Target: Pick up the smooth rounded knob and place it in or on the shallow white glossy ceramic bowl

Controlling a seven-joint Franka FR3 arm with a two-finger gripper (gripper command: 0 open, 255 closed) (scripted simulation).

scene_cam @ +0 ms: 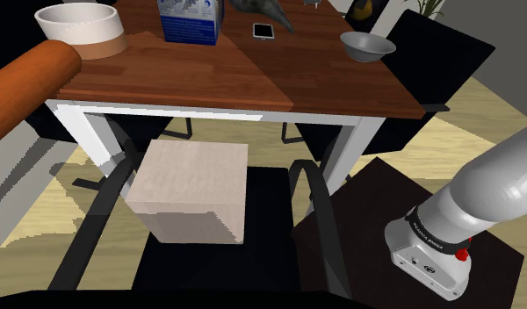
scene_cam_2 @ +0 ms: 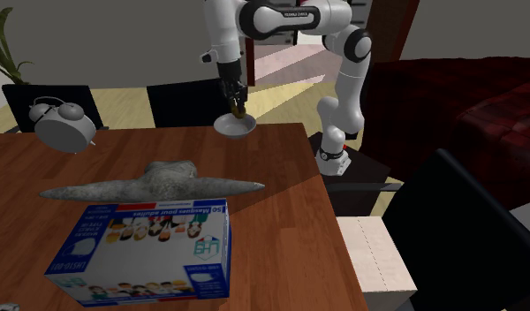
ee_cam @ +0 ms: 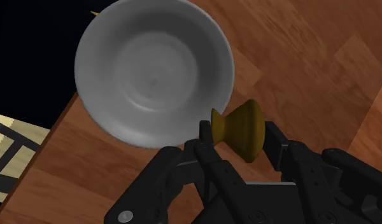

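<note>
A brown, smooth rounded knob [ee_cam: 239, 129] with a flared base is clasped between my black fingers [ee_cam: 205, 143] in the wrist view. My gripper [ee_cam: 239, 145] is shut on it, just beside and above the rim of the shallow grey-white bowl [ee_cam: 155, 70]. The bowl stands near a corner of the wooden table [ee_cam: 311, 57]. In the second exterior view my gripper [scene_cam_2: 237, 106] hangs straight over the bowl [scene_cam_2: 236, 127] at the table's far edge, with the knob [scene_cam_2: 240, 113] at its tip. In the shoulder view the bowl [scene_cam: 368, 46] sits at the table's back right.
A blue printed box [scene_cam_2: 140, 250], a grey stone-like shape [scene_cam_2: 153, 183] and an alarm clock [scene_cam_2: 64, 124] share the table. A phone [scene_cam: 264, 32] and a white-and-tan pot [scene_cam: 80, 26] lie further off. Black chairs ring the table; a beige box [scene_cam: 191, 191] sits on one of them.
</note>
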